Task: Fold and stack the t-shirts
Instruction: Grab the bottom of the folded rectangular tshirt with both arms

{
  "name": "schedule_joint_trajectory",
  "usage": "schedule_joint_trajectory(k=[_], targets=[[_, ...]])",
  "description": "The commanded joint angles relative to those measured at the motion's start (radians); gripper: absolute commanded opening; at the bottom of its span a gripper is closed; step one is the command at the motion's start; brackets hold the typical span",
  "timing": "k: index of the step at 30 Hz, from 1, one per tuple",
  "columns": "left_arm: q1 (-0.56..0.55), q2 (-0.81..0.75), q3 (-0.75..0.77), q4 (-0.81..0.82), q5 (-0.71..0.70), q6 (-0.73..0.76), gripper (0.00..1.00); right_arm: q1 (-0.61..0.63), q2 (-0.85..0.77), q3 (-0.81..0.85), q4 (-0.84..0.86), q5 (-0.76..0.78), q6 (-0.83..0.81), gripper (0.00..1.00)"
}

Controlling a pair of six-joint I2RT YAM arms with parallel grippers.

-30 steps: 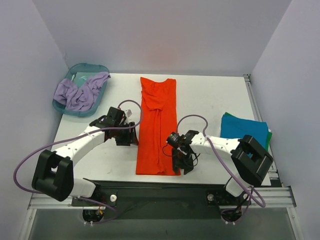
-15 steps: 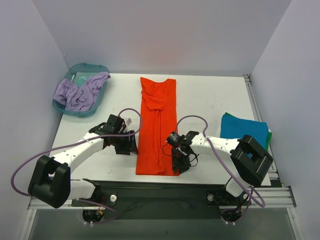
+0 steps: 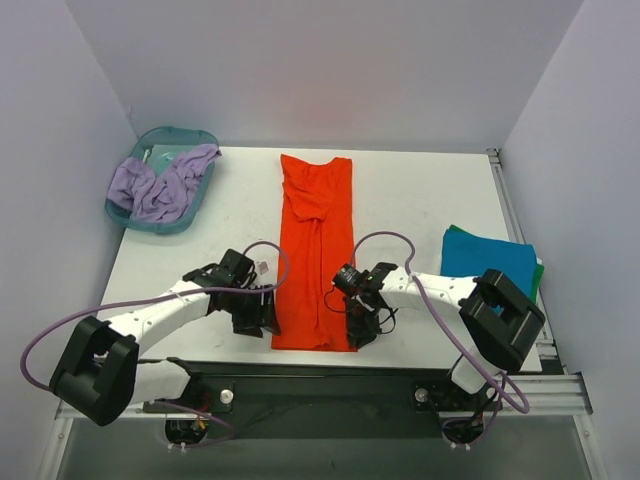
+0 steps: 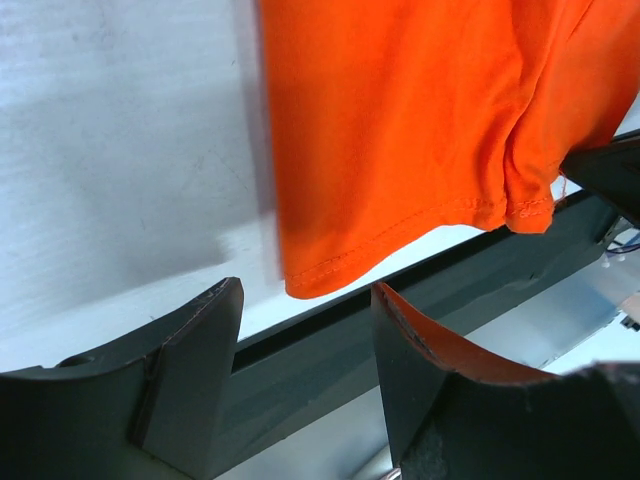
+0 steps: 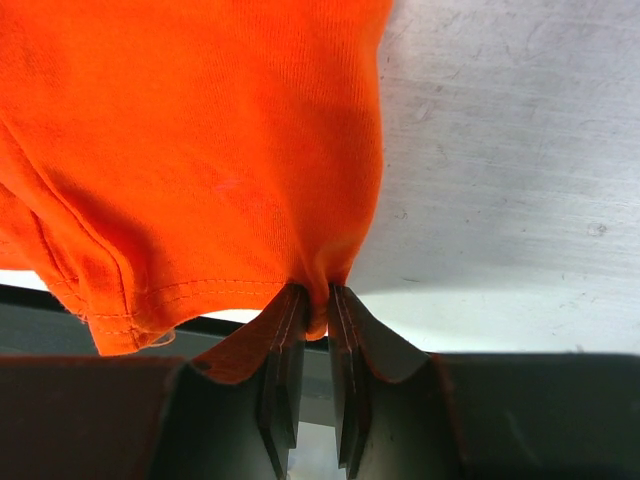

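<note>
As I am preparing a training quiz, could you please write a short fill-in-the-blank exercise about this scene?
1. The shirt pinched by the right gripper is ___.
2. The left gripper near its hem is ___.
3. The cloth in the basin is ___.
Missing words: orange; open; purple.
</note>
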Motion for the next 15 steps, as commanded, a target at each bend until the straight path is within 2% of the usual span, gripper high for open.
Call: schedule_joint_trajectory(k=[1,15], targets=[[-0.008,-0.065,-0.031,0.009,0.014,-0.068,0.64,0.011,0.013,-0.002,-0.039,0.003,-0.002,0.16],[-0.070,-0.063,-0.112,0.117,0.008,-0.166,0.63,0.024,-0.021,-0.034,-0.041,0.014,0.009,0.15]])
